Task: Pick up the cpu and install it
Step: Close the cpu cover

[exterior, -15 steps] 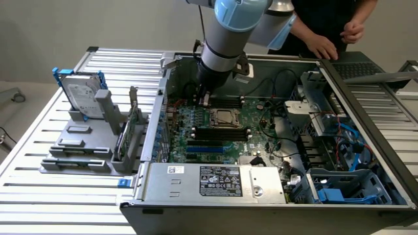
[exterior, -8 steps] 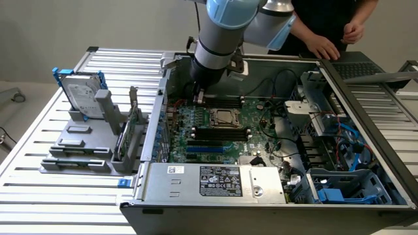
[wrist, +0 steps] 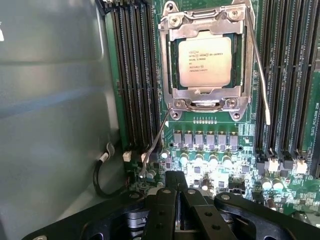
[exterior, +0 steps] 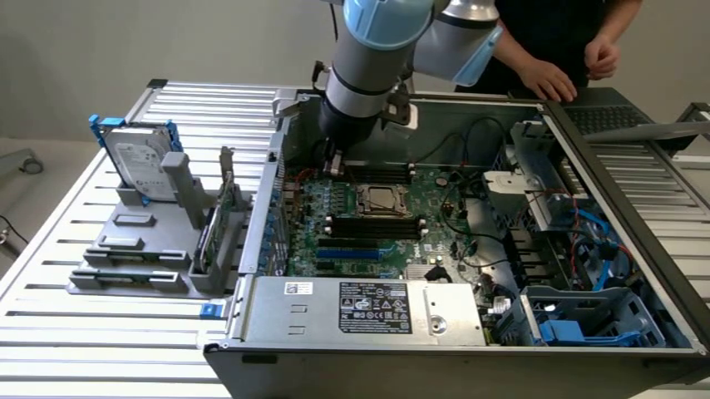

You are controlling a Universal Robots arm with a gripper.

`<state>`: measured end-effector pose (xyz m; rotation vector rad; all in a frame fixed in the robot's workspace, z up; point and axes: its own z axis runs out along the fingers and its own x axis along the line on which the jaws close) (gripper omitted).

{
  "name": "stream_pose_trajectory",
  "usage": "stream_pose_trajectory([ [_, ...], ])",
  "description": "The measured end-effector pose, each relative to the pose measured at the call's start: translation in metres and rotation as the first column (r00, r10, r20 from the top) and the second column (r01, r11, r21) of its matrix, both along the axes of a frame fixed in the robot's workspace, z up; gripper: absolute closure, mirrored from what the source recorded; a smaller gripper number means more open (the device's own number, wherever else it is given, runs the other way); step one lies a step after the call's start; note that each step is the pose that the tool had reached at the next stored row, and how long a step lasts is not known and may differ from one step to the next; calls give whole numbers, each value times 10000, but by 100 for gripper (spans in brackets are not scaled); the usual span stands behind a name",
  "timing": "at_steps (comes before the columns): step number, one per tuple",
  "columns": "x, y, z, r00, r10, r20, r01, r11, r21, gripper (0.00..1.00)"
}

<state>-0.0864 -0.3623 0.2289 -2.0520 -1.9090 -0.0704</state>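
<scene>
Exterior view: reaching down into the case, holding the gripper (exterior: 336, 165) low over the board (exterior: 346, 202), near the socket (exterior: 383, 199); carrying nothing visible.

Wrist view: looking at the cpu (wrist: 205, 61) already lying seated inside the socket (wrist: 200, 98) frame; pressing the fingers together on nothing, near the socket; judging placement done, latching seemingly not yet, with a lever (wrist: 260, 85) apparently standing loose.

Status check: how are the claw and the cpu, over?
Claw shut, empty, short of the socket. Cpu lying in the socket, metal frame around it. Lever wire sticks out between claw and socket.
</scene>
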Motion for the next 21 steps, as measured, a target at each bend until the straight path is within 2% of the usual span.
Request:
stream_pose_trajectory([
  [7,-20,0,0,9975,-709,0,709,9975,1,89],
  [15,-44,0,0,9881,-1538,-3,1538,9881,19,89],
  [18,-57,0,1,9834,-1813,-6,1813,9834,42,89],
  [21,-75,0,7,9788,-2048,-18,2048,9788,98,89],
])
